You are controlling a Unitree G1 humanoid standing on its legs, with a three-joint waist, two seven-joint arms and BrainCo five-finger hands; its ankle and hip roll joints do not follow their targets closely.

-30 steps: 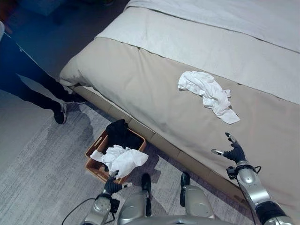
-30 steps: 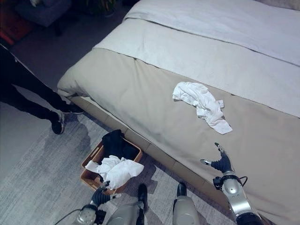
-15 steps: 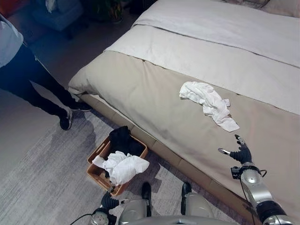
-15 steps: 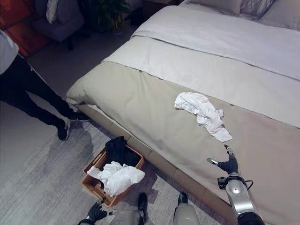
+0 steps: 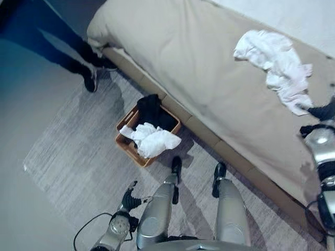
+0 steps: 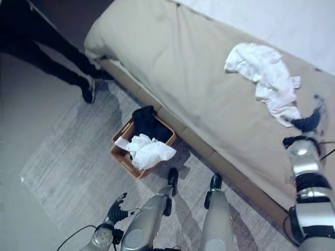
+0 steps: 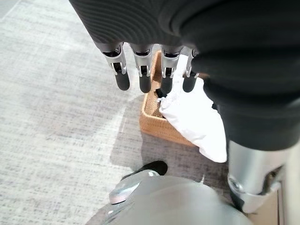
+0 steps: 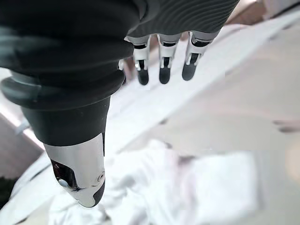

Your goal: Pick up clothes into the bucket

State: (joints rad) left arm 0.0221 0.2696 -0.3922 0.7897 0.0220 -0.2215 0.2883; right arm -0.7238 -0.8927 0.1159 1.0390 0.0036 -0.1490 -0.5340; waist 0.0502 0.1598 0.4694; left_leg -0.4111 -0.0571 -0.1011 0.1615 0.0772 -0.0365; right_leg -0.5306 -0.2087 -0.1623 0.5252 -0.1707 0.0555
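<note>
Just beside the open right robot hand [image 6: 306, 122] lies white clothing [image 6: 264, 73].

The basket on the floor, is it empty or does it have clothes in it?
It has clothes in it. The basket holds a dark garment at the bed end and a crumpled white garment that spills over its rim.
</note>
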